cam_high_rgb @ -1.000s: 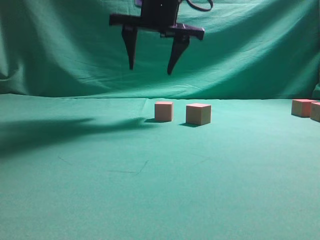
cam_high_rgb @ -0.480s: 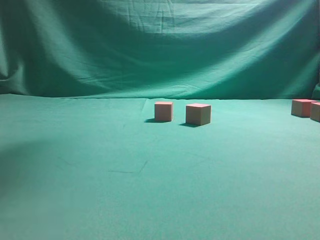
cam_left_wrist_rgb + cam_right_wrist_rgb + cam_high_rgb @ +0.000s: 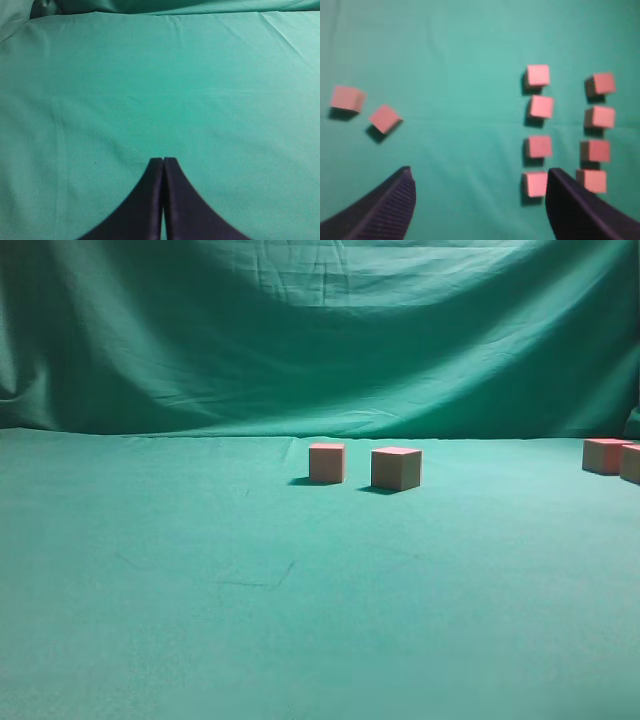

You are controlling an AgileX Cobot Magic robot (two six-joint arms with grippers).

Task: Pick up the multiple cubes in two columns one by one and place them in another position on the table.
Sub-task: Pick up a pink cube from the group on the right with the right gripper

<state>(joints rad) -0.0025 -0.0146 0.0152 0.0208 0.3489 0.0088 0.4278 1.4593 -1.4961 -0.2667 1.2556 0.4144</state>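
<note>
Cubes (image 3: 538, 106) sit in two columns of four on the table (image 3: 200, 620), two loose ones well left of them. My right gripper (image 3: 479, 200) hangs spread and empty, left gripper (image 3: 163, 161) clenched on nothing.

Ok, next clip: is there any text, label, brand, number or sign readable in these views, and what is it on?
None in any view.
The cubes show plain faces with no print, though the right wrist view is slightly blurred.
The table and the backdrop are bare green cloth.
The left gripper and right gripper show plain black fingers with no markings.
</note>
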